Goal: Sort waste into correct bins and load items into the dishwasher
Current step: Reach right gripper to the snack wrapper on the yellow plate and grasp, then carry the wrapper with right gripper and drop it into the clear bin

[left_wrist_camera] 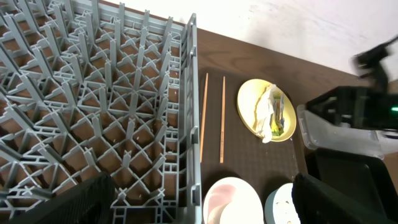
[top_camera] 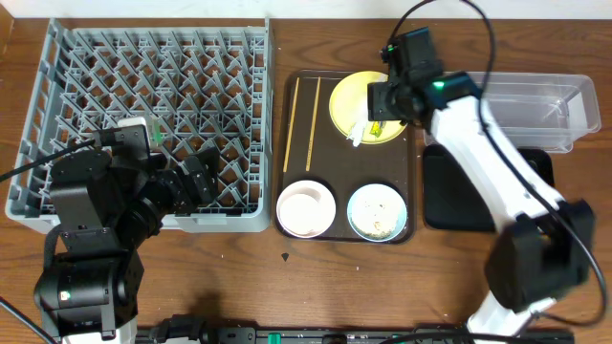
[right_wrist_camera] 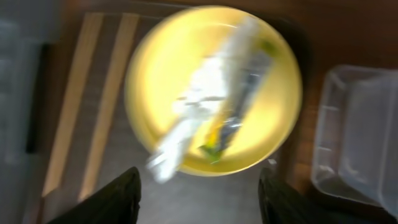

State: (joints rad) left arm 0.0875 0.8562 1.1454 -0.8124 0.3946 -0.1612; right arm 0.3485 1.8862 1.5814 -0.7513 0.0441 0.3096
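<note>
**Desk:** What's crowding the right gripper (right_wrist_camera: 199, 190)?

**Me:** I have it hanging over the yellow plate (right_wrist_camera: 155, 68), fingers about half open with nothing between them. The white wrapper (right_wrist_camera: 205, 102) and yellow-green packet (right_wrist_camera: 214, 142) lie on the plate. One end of the wrapper pokes past the rim.

**Desk:** Edges?

**Me:** The chopsticks (top_camera: 292, 122) lie parallel just left of the plate on the brown tray (top_camera: 330, 158). The clear tub (top_camera: 545, 107) sits to the right, with the black tray (top_camera: 449, 196) nearer me. The white bowl (top_camera: 305, 207) and light-blue bowl (top_camera: 377, 211) fill the brown tray's near end.

**Desk:** Left side?

**Me:** My left gripper (top_camera: 196, 177) is wide open, and empty. It sits over the dish rack (top_camera: 143, 96) at the near right corner, and the rack wall stands between it and the brown tray.
</note>
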